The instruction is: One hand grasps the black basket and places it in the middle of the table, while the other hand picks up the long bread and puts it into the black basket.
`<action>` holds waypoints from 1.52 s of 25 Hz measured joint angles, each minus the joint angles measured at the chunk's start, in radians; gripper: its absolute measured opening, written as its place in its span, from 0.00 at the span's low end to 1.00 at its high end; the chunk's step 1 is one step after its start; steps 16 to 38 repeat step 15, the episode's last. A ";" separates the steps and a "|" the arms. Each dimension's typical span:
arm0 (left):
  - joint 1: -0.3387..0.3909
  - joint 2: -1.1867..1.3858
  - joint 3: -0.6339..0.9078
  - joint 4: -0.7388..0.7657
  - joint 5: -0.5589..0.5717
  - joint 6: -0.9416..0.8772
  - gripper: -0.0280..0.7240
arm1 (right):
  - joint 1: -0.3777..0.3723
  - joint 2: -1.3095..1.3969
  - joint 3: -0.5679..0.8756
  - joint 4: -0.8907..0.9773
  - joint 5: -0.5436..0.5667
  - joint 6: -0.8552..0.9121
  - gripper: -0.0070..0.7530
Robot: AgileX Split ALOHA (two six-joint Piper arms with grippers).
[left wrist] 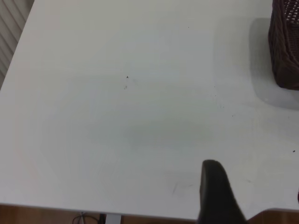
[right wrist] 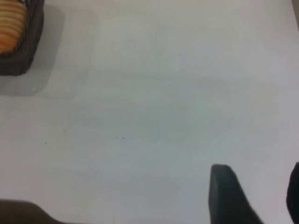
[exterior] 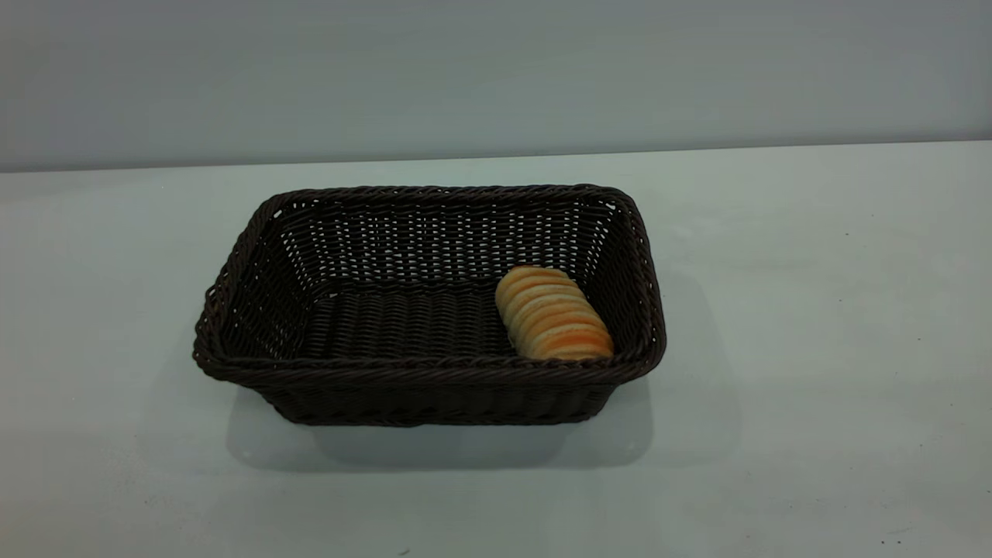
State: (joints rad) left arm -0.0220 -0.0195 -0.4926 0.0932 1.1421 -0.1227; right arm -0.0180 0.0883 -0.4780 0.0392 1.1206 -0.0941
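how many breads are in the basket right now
1. The long bread lies on the floor of the black basket, against its right wall near the front corner. The rest of the basket floor is bare; nothing looks hidden.

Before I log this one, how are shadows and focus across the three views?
Exterior view: sharp, even light; the black basket casts a soft shadow forward onto the table, the long bread clearly ridged. Left wrist view: basket corner with a pale shadow, left claw finger blurred. Right wrist view: soft overall; right claw finger out of focus.

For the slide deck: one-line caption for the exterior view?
Long bread lies inside the black basket on the table; no arms in view.
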 joint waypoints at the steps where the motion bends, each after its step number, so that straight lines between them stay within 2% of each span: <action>1: 0.000 0.000 0.000 0.000 0.000 0.000 0.67 | 0.000 0.000 0.000 0.000 0.000 0.000 0.37; 6: 0.000 0.000 0.000 0.000 0.000 0.000 0.67 | 0.000 0.000 0.000 0.000 0.000 0.000 0.32; 38: 0.000 0.000 0.000 0.000 0.000 0.000 0.67 | 0.000 0.000 0.000 0.000 0.000 0.000 0.32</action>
